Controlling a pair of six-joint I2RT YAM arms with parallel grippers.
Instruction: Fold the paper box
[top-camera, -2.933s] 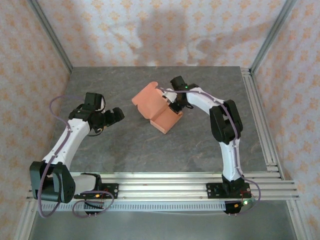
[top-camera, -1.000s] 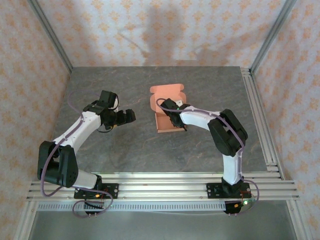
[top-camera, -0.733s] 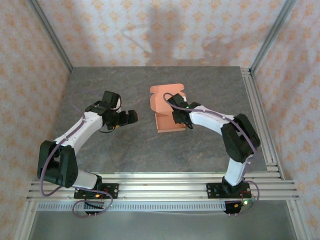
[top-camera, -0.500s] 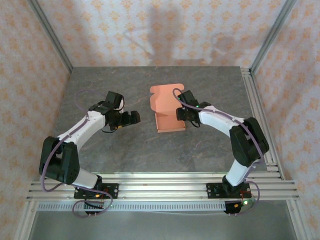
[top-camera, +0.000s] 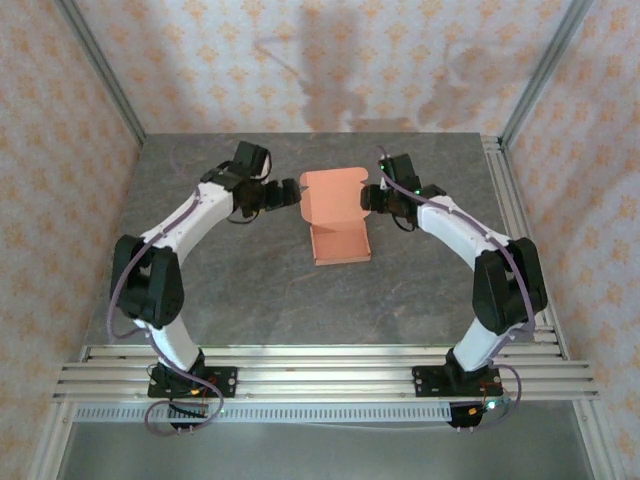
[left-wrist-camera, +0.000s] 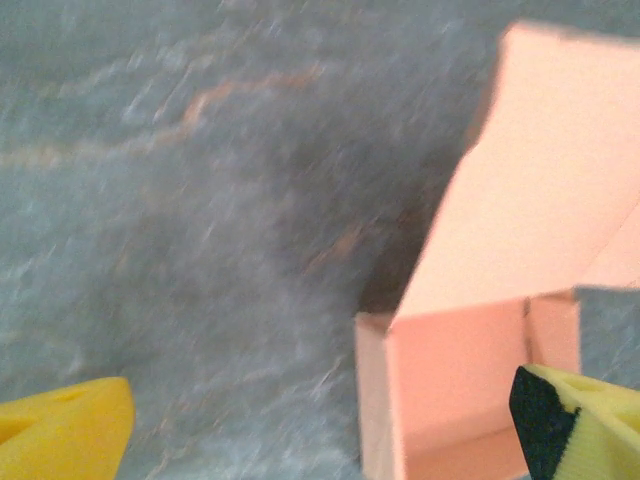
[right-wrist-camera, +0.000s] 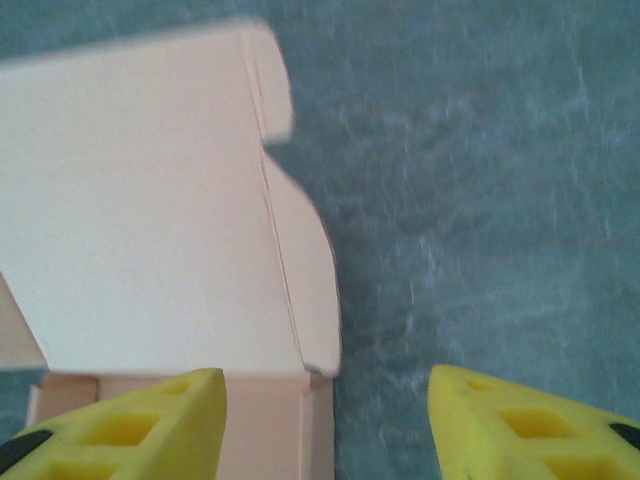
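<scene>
Top external: noting the paper box (top-camera: 335, 215) resting on the grey table (top-camera: 430, 300), a little beyond its middle, tray part toward the near edge and lid flap open toward the far wall. Seeing the left gripper (top-camera: 291, 193) reaching in from the left, tips just beside the lid's left edge; contact not resolvable. Seeing the right gripper (top-camera: 368, 197) reaching in from the right, just beside the lid's right edge. Finding both arms arching inward, box between them.

Left wrist: viewing a blurred frame. Recording the left gripper (left-wrist-camera: 320, 395) with yellow fingers (left-wrist-camera: 70, 425) standing wide apart, one at each lower corner, clamping nothing. Seeing the paper box (left-wrist-camera: 540, 200) at right, lid leaning up and away, open tray below it, the right-hand finger overlapping the tray's far corner; touching or not, cannot tell.

Right wrist: recording the right gripper (right-wrist-camera: 325, 385) with jaws standing apart, gripping nothing. Seeing the paper box (right-wrist-camera: 150, 220) at upper left, lid showing a rounded side tab, tray's corner lying between the fingers, bare table at right.
</scene>
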